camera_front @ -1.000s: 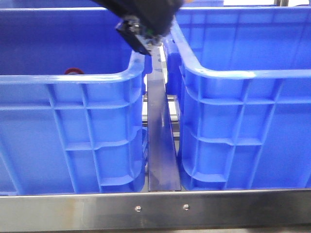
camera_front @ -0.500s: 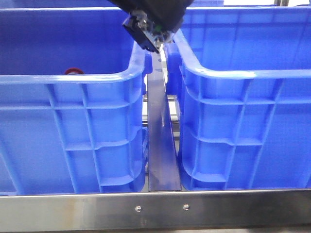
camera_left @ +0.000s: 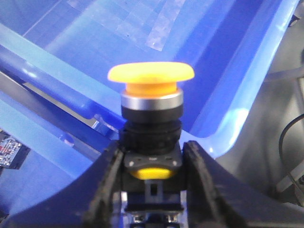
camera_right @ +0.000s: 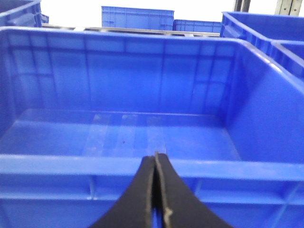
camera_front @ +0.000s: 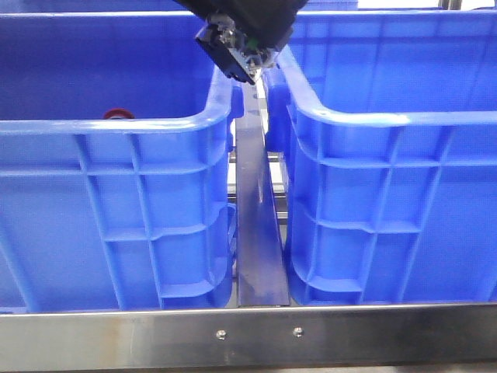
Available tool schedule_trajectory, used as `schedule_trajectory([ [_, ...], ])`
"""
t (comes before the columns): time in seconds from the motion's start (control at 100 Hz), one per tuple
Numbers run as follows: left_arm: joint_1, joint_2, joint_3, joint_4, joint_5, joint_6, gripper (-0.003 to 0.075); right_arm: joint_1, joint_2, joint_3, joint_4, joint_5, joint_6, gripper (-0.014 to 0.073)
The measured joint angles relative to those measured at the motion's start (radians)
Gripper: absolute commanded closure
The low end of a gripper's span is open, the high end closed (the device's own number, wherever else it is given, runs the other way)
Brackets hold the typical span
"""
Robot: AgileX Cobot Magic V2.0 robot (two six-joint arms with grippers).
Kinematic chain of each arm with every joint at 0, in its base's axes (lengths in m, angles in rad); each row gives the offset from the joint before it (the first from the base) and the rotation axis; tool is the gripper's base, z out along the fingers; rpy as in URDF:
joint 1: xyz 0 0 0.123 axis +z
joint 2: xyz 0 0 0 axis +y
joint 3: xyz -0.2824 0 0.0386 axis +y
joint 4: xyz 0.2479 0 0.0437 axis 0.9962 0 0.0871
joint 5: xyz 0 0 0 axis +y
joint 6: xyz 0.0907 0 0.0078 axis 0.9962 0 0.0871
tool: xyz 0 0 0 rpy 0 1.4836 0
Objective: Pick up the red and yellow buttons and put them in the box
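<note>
The yellow button (camera_left: 151, 90) stands gripped in the left gripper (camera_left: 152, 161), whose two black fingers (camera_left: 110, 180) are clamped on either side of its dark lower body. Its long axis runs straight out from between the fingers, with the wide domed cap at the far end, away from the wrist, then a silver ring and a black ribbed collar below it.

Seen from the front, the left arm (camera_front: 241, 31) hangs high over the narrow gap (camera_front: 256, 225) between the two blue bins, just above the inner rim of the left bin (camera_front: 109, 124) and close beside the rim of the right bin (camera_front: 388, 116). The button itself is not clear in that view. In the left wrist view the cap sits over the smooth blue floor of a bin, with that bin's rounded rim passing beneath the gripper.

The red button (camera_front: 118, 114) shows only as a dark red sliver just behind the near rim of the left bin, well away from the arm.

The right gripper (camera_right: 156, 194) has its fingers pressed together with nothing between them, just short of the near rim of a blue bin (camera_right: 118, 166) whose floor lies bare and wide ahead.
</note>
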Motion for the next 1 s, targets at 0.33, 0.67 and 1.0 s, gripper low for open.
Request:
schedule_trajectory([
  [0.33,0.0,0.0,0.0,0.0,0.0,0.0,0.0671,0.0,0.016,-0.129,0.059,0.244,0.033,0.0662],
  [0.67,0.0,0.0,0.0,0.0,0.0,0.0,0.0671,0.0,0.225,-0.419,0.083,0.561,0.037,0.0652],
  [1.0,0.0,0.0,0.0,0.0,0.0,0.0,0.0671,0.0,0.466,-0.632,0.129,0.757,0.037,-0.0001],
])
